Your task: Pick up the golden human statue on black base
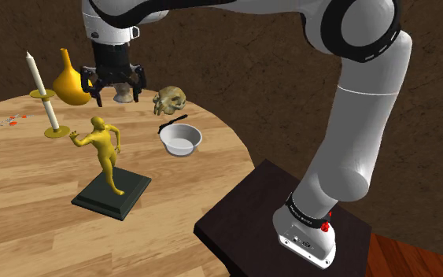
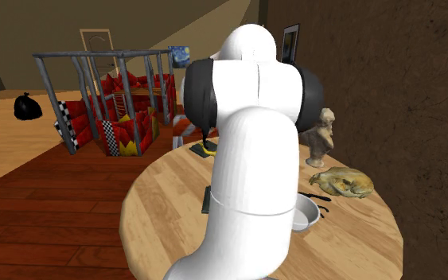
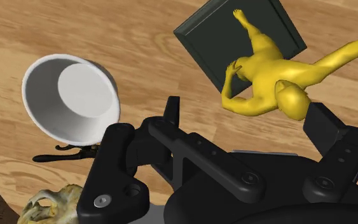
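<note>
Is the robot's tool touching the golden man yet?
Apart. In the shoulder view the open tool hangs above the golden statue, and a clear gap shows between its fingertips and the statue's head.

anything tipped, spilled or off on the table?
Nothing tipped or spilled. The golden statue stands upright on its black base, and the bowl sits upright. The candle slants toward the shoulder view's left, possibly just camera perspective.
</note>
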Controlling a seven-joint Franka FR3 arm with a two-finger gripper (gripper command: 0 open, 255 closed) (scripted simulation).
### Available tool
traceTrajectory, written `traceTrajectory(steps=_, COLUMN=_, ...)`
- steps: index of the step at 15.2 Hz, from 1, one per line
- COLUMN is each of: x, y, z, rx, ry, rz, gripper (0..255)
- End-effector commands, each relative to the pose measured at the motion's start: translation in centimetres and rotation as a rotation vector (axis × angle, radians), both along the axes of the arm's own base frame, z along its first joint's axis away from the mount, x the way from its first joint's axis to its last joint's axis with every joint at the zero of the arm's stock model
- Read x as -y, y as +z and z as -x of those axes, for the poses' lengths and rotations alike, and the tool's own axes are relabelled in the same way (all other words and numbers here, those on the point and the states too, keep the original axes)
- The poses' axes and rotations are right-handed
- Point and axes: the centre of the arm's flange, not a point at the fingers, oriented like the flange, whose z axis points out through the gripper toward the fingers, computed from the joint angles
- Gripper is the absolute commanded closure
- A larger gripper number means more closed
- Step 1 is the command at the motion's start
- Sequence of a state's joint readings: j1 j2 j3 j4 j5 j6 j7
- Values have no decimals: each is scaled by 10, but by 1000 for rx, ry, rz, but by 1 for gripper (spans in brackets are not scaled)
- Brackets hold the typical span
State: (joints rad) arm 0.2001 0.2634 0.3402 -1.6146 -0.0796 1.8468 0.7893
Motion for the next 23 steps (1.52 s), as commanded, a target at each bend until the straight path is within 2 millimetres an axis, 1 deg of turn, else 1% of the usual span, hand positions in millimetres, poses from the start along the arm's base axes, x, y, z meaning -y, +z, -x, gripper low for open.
traceTrajectory(steps=1, x=-20, y=-10, z=-15, rx=-14, ry=-4, rz=-4, gripper=0)
traceTrajectory(steps=4, x=-51, y=-27, z=-35, rx=-34, ry=-9, rz=-9, gripper=0)
traceTrajectory(steps=5, x=-52, y=-27, z=-36, rx=-35, ry=-9, rz=-9, gripper=0)
traceTrajectory(steps=11, x=-52, y=-59, z=-36, rx=-35, ry=-9, rz=-9, gripper=0)
traceTrajectory(steps=12, x=-52, y=-67, z=-36, rx=-35, ry=-9, rz=-9, gripper=0)
traceTrajectory(steps=14, x=-52, y=-67, z=-36, rx=-35, ry=-9, rz=-9, gripper=0)
traceTrajectory(steps=15, x=-52, y=-67, z=-36, rx=-35, ry=-9, rz=-9, gripper=255)
traceTrajectory(steps=23, x=-51, y=-68, z=-36, rx=-35, ry=-9, rz=-9, gripper=255)
